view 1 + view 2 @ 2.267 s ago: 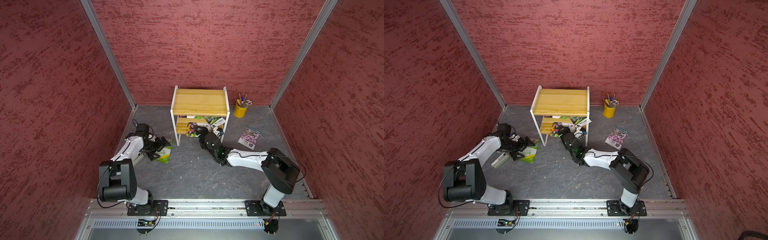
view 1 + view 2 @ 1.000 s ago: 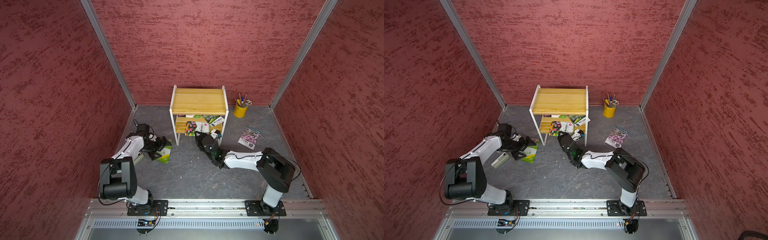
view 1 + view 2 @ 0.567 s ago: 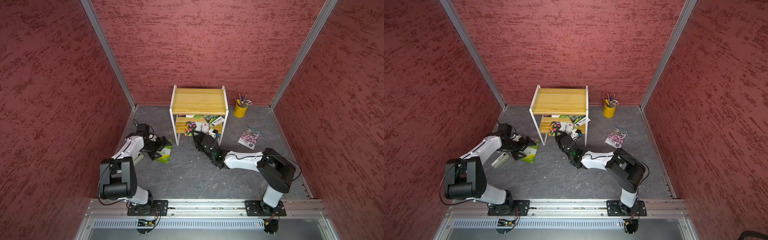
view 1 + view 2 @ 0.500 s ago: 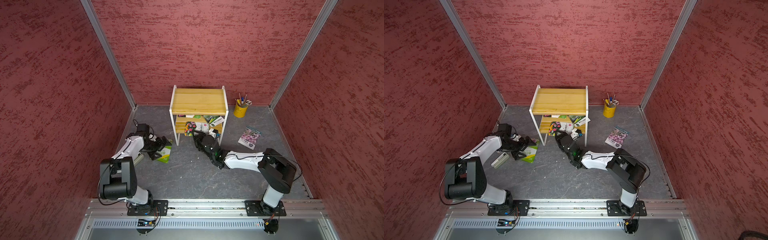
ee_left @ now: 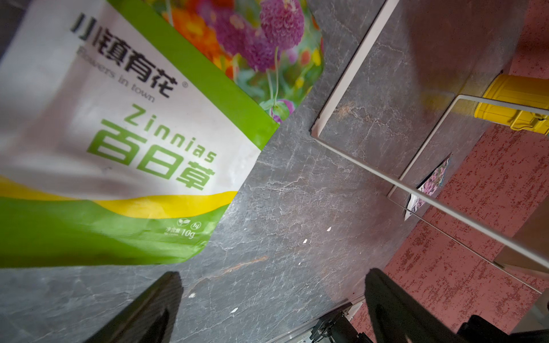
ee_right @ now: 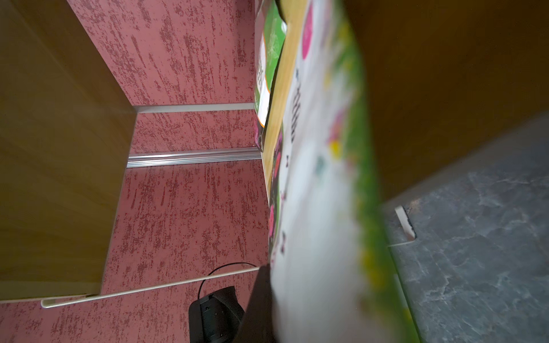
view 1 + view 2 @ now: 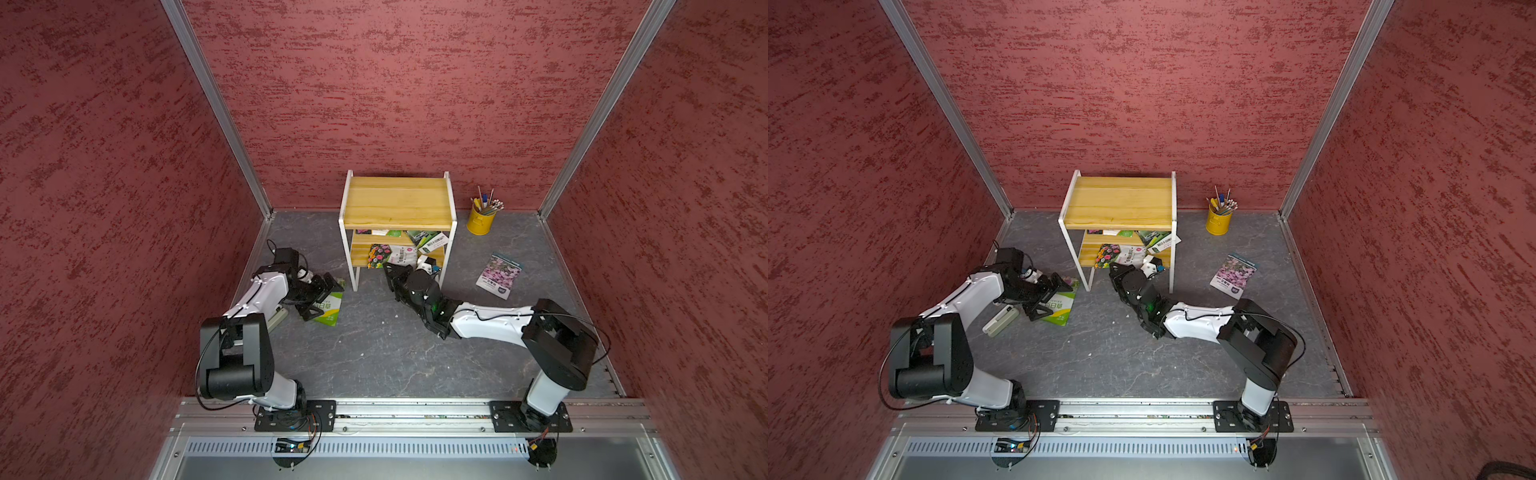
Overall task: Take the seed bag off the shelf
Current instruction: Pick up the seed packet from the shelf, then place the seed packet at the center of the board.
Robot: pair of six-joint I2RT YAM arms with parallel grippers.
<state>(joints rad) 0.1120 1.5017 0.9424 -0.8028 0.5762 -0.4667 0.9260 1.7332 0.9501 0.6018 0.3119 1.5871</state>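
Right wrist view: right gripper (image 6: 271,306) pressed together on the near edge of the seed bag (image 6: 320,208); one dark finger (image 6: 257,297) flat against the bag, the opposite one hidden behind it. Bag print blurred at this range: white ground, green border, pink and yellow specks, black characters not legible. Further back on the same board, a second packet (image 6: 269,74), green with a white panel, text unreadable.

Both top views: seed bag lying on the lower board of the shelf (image 7: 397,203), front edge overhanging toward the gripper. Flower photo on one part, white on the rest, dark lettering too small to read.

Left wrist view: left gripper (image 5: 267,300) spread wide over the bare grey floor (image 5: 282,208). Just ahead, a Zinnias packet (image 5: 118,133) flat on the floor, off the shelf. Readable: "小镇有花", "Flowers in town", "Zinnias", "百日草", "10g". Zinnia photo along one end. Yellow pencil cup (image 5: 517,104) beyond the shelf's white frame.

Top view: purple-flower packet (image 7: 498,276) on the floor, well apart from the shelf, lettering too small.
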